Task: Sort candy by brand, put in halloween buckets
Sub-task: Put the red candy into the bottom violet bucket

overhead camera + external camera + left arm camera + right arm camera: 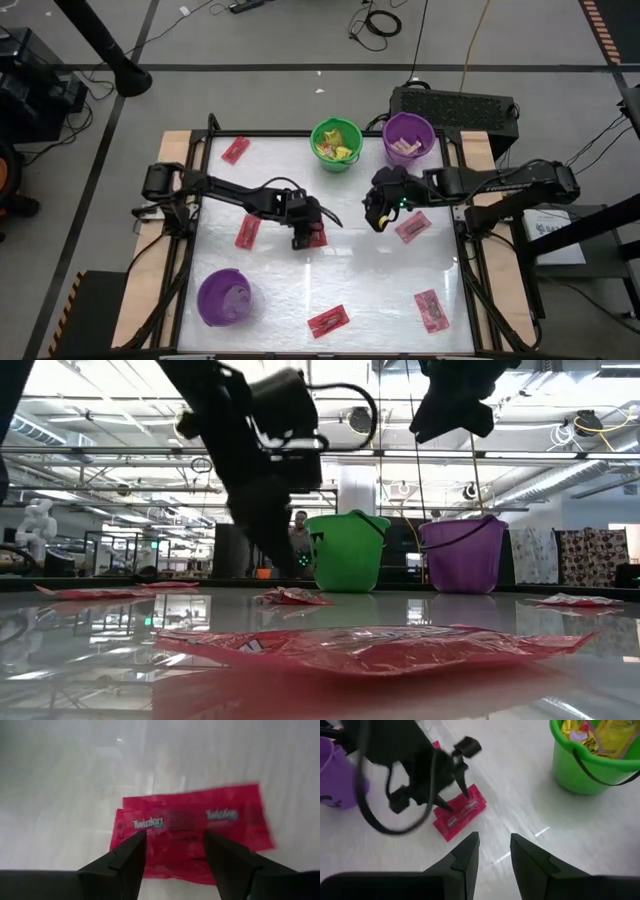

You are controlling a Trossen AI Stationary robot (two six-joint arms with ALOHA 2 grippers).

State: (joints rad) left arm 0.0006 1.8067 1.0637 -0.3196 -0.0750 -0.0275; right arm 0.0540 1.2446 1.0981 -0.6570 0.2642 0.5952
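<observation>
The left gripper [175,850] hung with fingers half open over a red Twizzlers packet [192,827], which lay between them, ungripped on the table [380,280].

1. The table top [370,270] is white, smooth and glossy, mirroring the packets and lights.
2. The red packets, like the one near the left gripper [172,855], are crinkled shiny film [192,827].
3. The green bucket [336,145] and far purple bucket [408,138] look like smooth, slightly shiny plastic.
4. The table's side edges [172,150] look like bare pale wood.
5. The gripper fingers [125,860] are matt black.
</observation>
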